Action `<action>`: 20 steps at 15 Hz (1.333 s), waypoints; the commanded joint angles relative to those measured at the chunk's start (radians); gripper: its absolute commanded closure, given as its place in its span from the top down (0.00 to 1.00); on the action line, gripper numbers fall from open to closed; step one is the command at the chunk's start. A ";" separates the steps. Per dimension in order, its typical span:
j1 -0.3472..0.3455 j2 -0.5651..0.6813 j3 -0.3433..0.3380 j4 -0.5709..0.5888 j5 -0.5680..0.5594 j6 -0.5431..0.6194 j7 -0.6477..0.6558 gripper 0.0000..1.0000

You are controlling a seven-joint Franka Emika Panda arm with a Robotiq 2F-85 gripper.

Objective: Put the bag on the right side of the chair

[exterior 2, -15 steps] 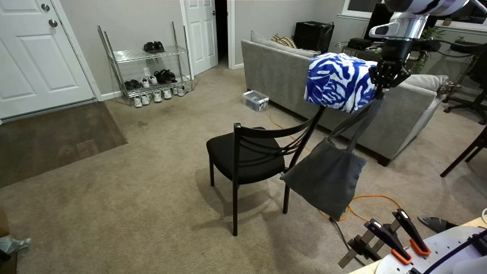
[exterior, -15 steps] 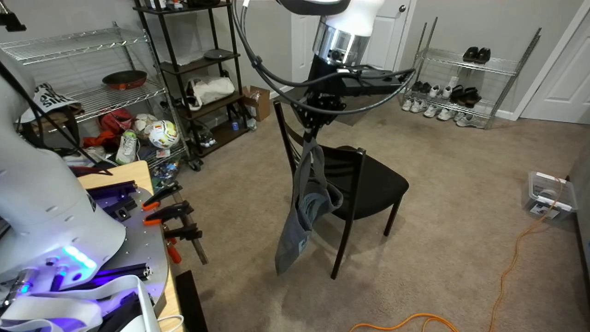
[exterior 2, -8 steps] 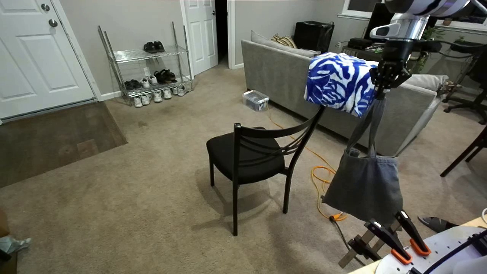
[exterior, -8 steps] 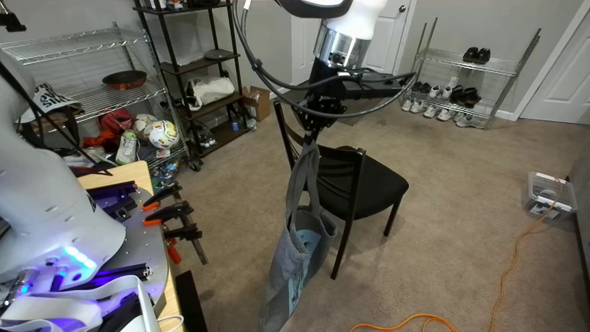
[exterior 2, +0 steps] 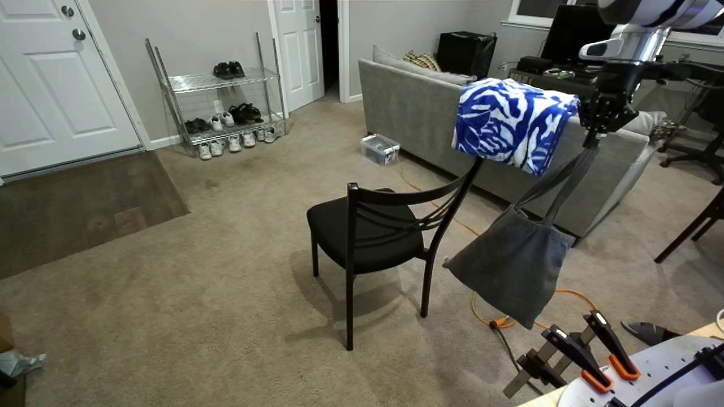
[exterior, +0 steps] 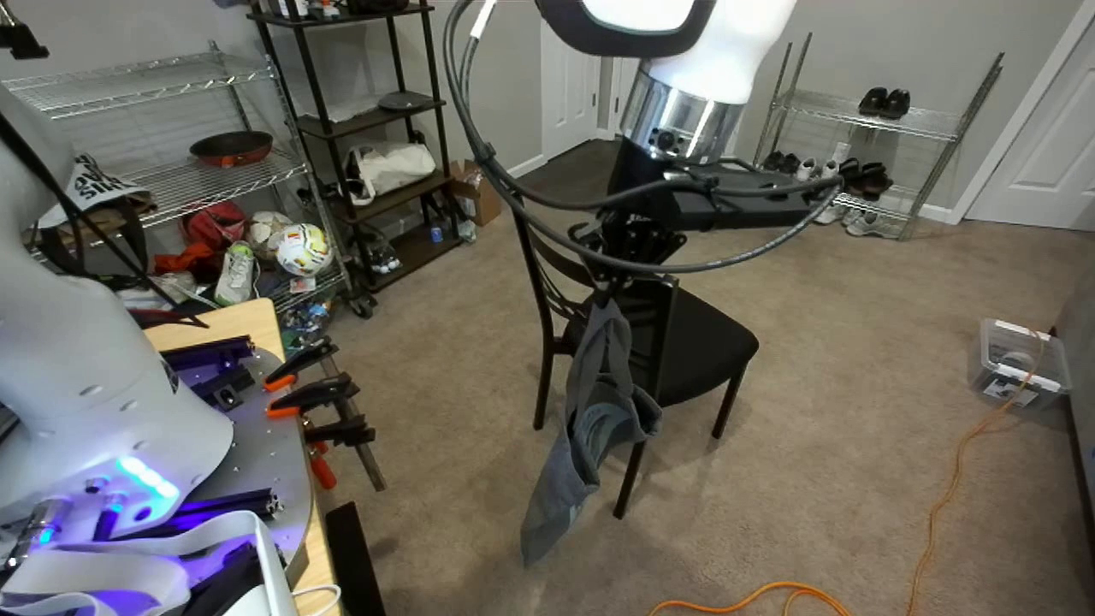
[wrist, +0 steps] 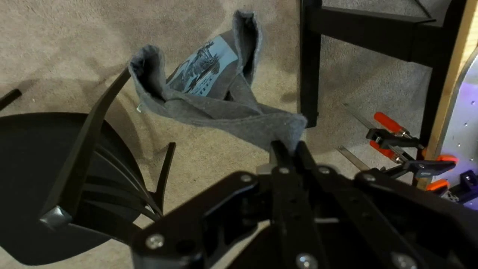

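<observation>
bag [exterior 2: 515, 265] hangs, long axis aslant, straps [exterior 2: 568, 187] up.

bag [exterior 2: 512, 265]: matt cloth | chair [exterior 2: 390, 246]: smooth, faintly glossy frame, matt seat | carpet [exterior 2: 226, 271]: rough pile | desk [exterior: 252, 321]: smooth wood | shoe rack [exterior 2: 198, 83]: shiny metal wire | box [exterior: 1005, 352]: clear plastic

A grey cloth bag [exterior 2: 509, 263] hangs tilted by its straps [exterior 2: 569, 186], apart from the upright black chair [exterior 2: 373, 232].

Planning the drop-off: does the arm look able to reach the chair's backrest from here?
Likely yes: the pincer, shut on the straps of the bag, hangs beside the chair's backrest, and nothing visible stands between them.
</observation>
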 commanded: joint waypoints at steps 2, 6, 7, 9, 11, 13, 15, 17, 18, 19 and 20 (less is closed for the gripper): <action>-0.035 0.081 0.003 0.096 -0.004 -0.021 -0.018 0.02; -0.043 0.153 0.022 0.187 0.006 -0.023 -0.010 0.02; -0.044 0.168 0.027 0.211 0.008 -0.027 -0.009 0.02; -0.046 0.203 0.041 0.279 0.014 -0.045 -0.002 0.02; -0.047 0.235 0.051 0.341 0.011 -0.061 0.005 0.02; -0.049 0.260 0.060 0.390 0.008 -0.075 0.007 0.02; -0.050 0.280 0.068 0.428 0.004 -0.089 0.009 0.02; -0.053 0.294 0.074 0.453 0.005 -0.100 0.002 0.02; -0.056 0.298 0.077 0.462 0.006 -0.110 -0.004 0.02; -0.048 0.287 0.076 0.430 -0.008 -0.082 0.006 0.07; -0.051 0.293 0.079 0.441 -0.008 -0.088 0.006 0.07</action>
